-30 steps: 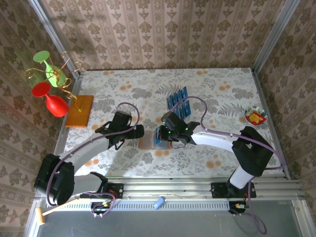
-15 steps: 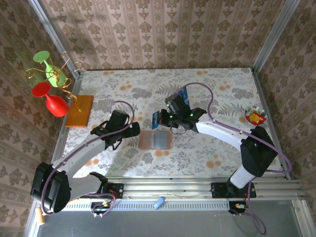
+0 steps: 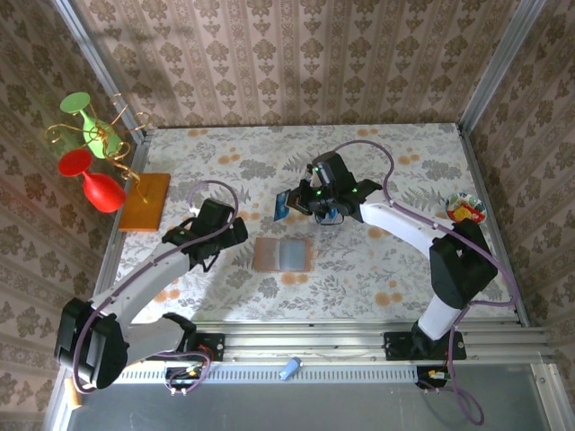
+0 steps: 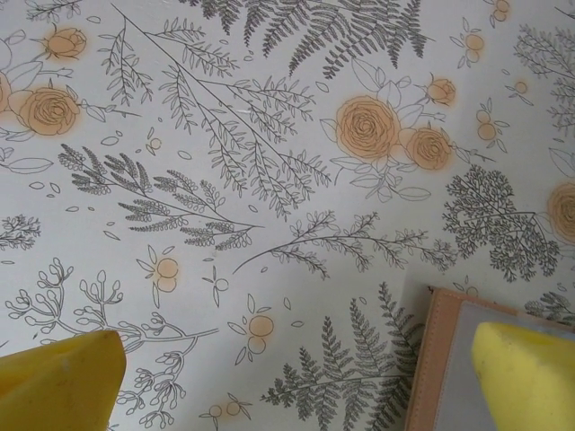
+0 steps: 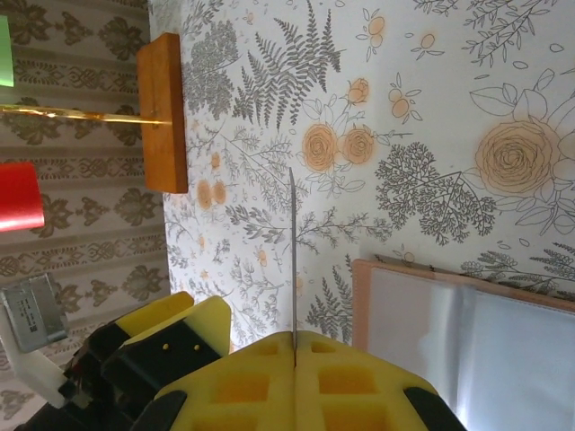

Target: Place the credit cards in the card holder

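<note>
The card holder lies open and flat on the flowered table, its reddish-brown rim round grey pockets; it also shows in both wrist views. My right gripper hangs beyond its far edge, shut on one blue credit card. In the right wrist view that card stands edge-on between the pressed yellow fingers of the gripper. My left gripper is open just left of the holder, its pads wide apart over bare cloth. The other credit cards are mostly hidden under the right wrist.
An orange-brown board at the left edge carries a wire rack with a red glass and a green glass. A small bowl sits at the right edge. Patterned walls close in three sides of the table.
The right gripper has lifted off the card holder and moved toward the far side, the blue card still in it. The left gripper has drawn back a little to the left.
</note>
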You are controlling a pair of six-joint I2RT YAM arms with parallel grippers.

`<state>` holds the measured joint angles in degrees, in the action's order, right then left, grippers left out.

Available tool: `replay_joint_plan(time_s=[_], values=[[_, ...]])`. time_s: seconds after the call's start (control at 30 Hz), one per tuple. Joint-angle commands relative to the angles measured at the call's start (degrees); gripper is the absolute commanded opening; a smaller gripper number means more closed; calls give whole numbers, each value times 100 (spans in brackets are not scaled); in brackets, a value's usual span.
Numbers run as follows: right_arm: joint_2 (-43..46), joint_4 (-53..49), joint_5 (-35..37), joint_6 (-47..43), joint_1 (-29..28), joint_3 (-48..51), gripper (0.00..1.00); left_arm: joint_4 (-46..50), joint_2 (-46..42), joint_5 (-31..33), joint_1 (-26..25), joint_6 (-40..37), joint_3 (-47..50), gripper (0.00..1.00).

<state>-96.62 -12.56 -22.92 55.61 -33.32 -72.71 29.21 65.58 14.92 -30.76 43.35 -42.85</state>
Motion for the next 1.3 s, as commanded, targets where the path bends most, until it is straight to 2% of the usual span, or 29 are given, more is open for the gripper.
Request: replay_joint_plan(time_s=[0.0,0.3,0.5,0.7,0.87,1.0,1.27], values=[[-81,193,-312,88,122,-33,0,87,265,146,5,103,-291,100],[2,467,-431,125,287,69,0,-91,732,22,0,-63,-605,100],[-265,649,-657,292,324,91,0,-91,754,17,9,-192,-687,100],[-37,735,-495,398,241,239,0,-186,688,-51,53,-215,-621,100],[-239,741,-530,506,236,129,0,-194,706,-173,92,-298,-645,100],[-283,548,-355,416,94,89,0,-345,660,-352,162,-351,-596,100],[222,842,170,339,-5,1035,0,-568,787,-1291,427,-792,-734,100]])
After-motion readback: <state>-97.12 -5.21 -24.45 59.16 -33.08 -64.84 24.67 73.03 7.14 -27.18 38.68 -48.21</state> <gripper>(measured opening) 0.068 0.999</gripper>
